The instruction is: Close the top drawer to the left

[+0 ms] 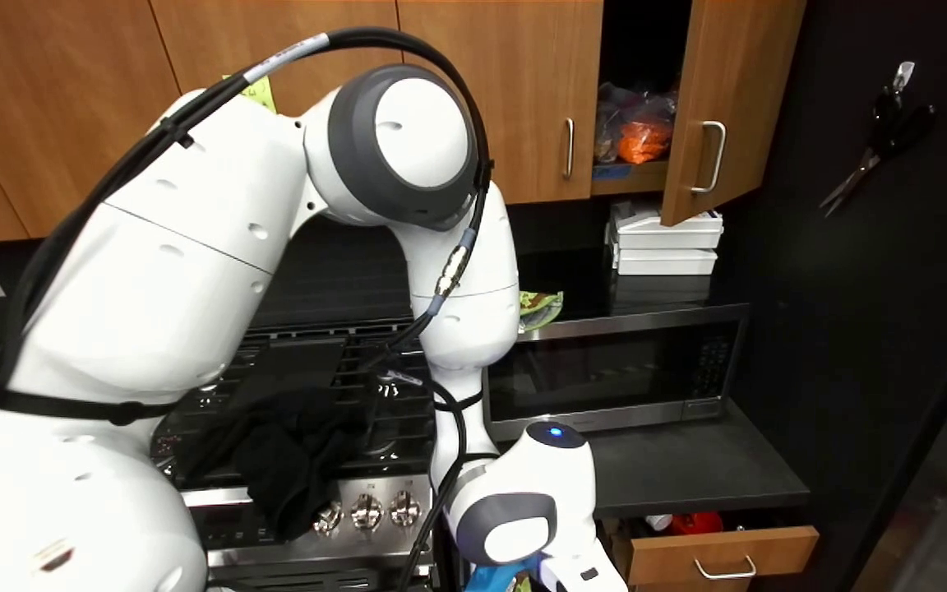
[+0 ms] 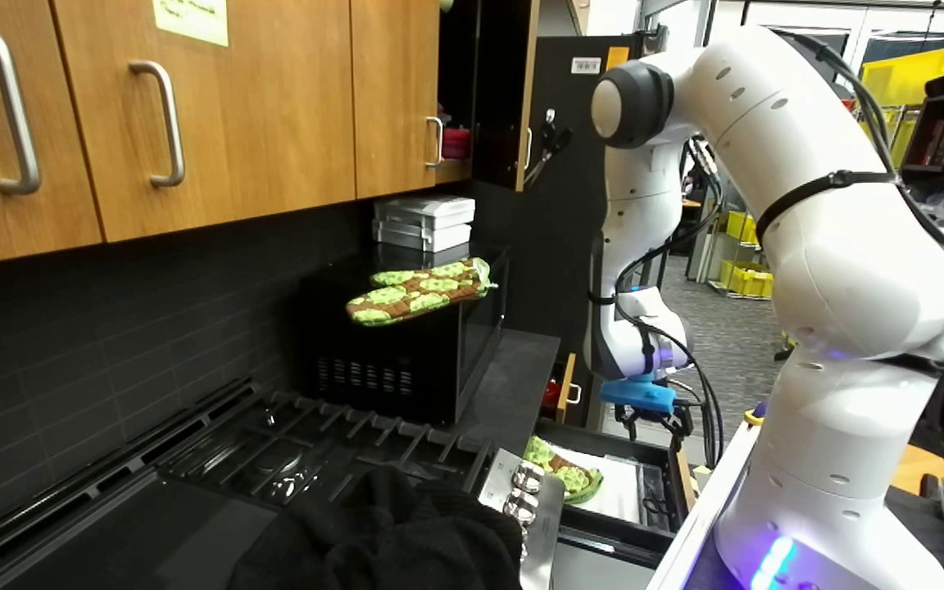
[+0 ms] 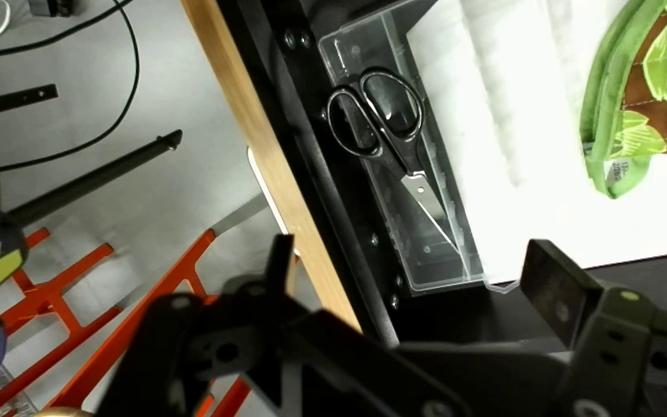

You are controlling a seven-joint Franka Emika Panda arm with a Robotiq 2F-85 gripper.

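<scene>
Top drawer (image 3: pixel 325 179): pulled out to the right of the counter (image 2: pixel 513 373) in an exterior view, below its level, scissors (image 3: pixel 397 157) and a leafy quilted cloth (image 3: pixel 658 110) inside.
Wooden front (image 3: pixel 281 179): forms the drawer's right end there, its long axis running near to far.
Pincer (image 3: pixel 417 263): spread wide, nothing in its grip; it appears to hang above the drawer's front end.
Fingers (image 3: pixel 559 295): in the wrist view the wooden front passes between them, closer to the one at left; whether either touches it, I cannot tell.
Coming push: leftward, square to the wooden front's long axis, so it probably calls for a finger lowered onto the outer, right side.
</scene>
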